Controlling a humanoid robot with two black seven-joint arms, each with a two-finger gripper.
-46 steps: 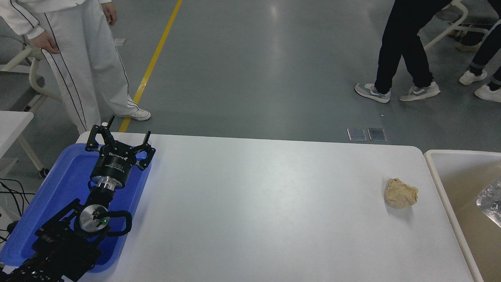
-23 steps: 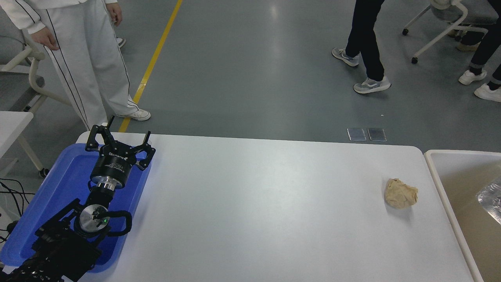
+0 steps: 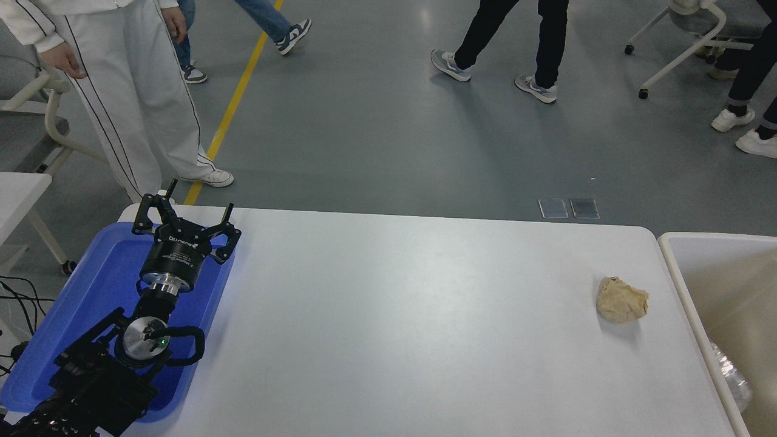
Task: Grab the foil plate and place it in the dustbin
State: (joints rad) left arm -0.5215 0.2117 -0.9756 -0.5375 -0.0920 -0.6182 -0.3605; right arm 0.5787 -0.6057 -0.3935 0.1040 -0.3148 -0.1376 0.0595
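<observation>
As jaws spread, left gripper (image 3: pixel 185 213) empty

white table (image 3: pixel 413 315) | blue tray (image 3: pixel 91 291) | tan paper ball (image 3: pixel 621 299) | cream dustbin (image 3: pixel 680 267) | silver foil plate (image 3: pixel 731 379)

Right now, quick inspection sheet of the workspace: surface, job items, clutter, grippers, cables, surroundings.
Surface: white table, bare across the middle.
Job's things: dustbin at the table's right end, only partly in frame; something shiny and crinkled lies low inside it by the near wall, probably the foil plate, too little showing to be sure.
Clutter: crumpled tan paper ball on the table near the dustbin; blue tray at the left end.
Grippers: left gripper open, parked over the blue tray, holding nothing; right gripper not in view.
Cables: black cables off the table's left edge.
Surroundings: people standing and walking on the grey floor beyond the table; yellow floor line; wheeled chair at upper right.
</observation>
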